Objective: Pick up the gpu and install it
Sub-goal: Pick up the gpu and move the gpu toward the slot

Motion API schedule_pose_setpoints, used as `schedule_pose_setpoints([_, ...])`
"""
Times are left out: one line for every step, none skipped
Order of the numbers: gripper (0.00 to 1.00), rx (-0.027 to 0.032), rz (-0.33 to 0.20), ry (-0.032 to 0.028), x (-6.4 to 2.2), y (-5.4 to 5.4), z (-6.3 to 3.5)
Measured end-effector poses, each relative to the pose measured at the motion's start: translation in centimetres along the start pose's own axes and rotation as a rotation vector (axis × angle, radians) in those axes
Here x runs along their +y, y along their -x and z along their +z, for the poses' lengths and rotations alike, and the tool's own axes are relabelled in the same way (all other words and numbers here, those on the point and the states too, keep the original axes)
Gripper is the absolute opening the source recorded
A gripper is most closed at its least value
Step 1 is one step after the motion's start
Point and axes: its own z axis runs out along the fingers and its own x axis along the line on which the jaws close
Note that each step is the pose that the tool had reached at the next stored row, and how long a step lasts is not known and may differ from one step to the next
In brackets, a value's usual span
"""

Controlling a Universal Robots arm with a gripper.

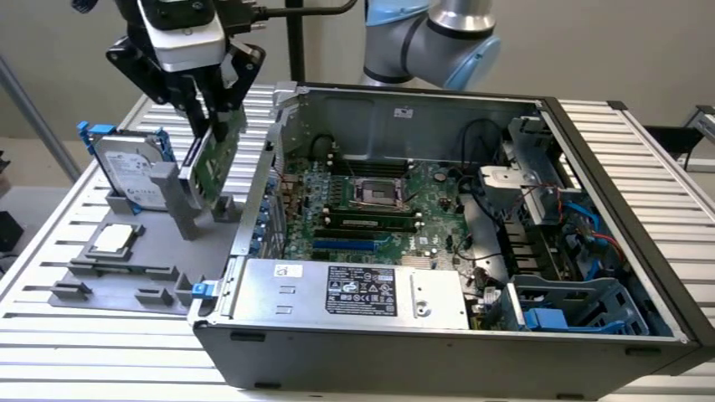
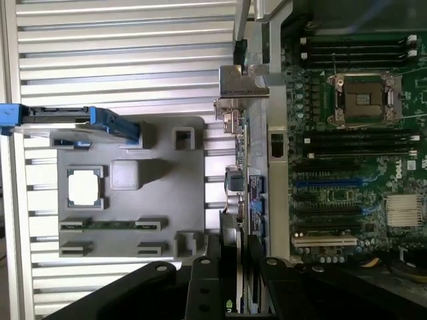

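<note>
The gpu [image 1: 214,159] is a thin flat card, green circuit board on the face turned toward the exterior view's right, with a silver metal bracket [image 2: 240,83] at one end; from the wrist it is seen edge-on, a narrow strip with small blue and white labels along it. The end effector [image 1: 213,105] is closed on the card's upper part, one finger on each face, gripping it firmly. In the exterior view the card stands on edge and leans, its long axis running steeply down from the fingers; in the wrist view that axis runs straight away from the fingers [image 2: 213,263] to the bracket at the far end, parallel to the wall of the open computer case [image 1: 447,352]. The card hangs between that wall and the grey tray [image 1: 123,276] on the bench [image 1: 67,335] — close beside both; a hard drive [image 1: 129,167] with blue rails stands in the tray just beyond it, and a small square silver chip [image 1: 115,239] lies nearer the tray's middle.
</note>
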Motion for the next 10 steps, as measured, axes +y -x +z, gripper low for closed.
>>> schedule_pose_setpoints([0.27, 0.0012, 0.000, 0.0000, 0.05, 0.4, -0.45])
schedule_pose_setpoints([0.27, 0.0028, 0.000, -0.0001, 0.10, 0.9, -0.90])
schedule_pose_setpoints([0.27, 0.0056, 0.000, -0.0004, 0.14, 1.3, -1.26])
schedule_pose_setpoints([0.27, 0.0094, 0.000, -0.0006, 0.18, 1.8, -1.55])
schedule_pose_setpoints([0.27, 0.0135, 0.001, -0.0006, 0.22, 2.3, -1.77])
schedule_pose_setpoints([0.27, 0.0180, 0.001, -0.0010, 0.26, 2.7, -1.97])
schedule_pose_setpoints([0.27, 0.0218, 0.001, -0.0013, 0.29, 3.1, -2.10])
schedule_pose_setpoints([0.27, 0.0247, 0.001, -0.0015, 0.32, 3.6, -2.19])
schedule_pose_setpoints([0.27, 0.0267, 0.001, -0.0017, 0.35, 4.1, -2.23])
schedule_pose_setpoints([0.27, 0.0276, 0.001, -0.0018, 0.38, 4.5, -2.24])
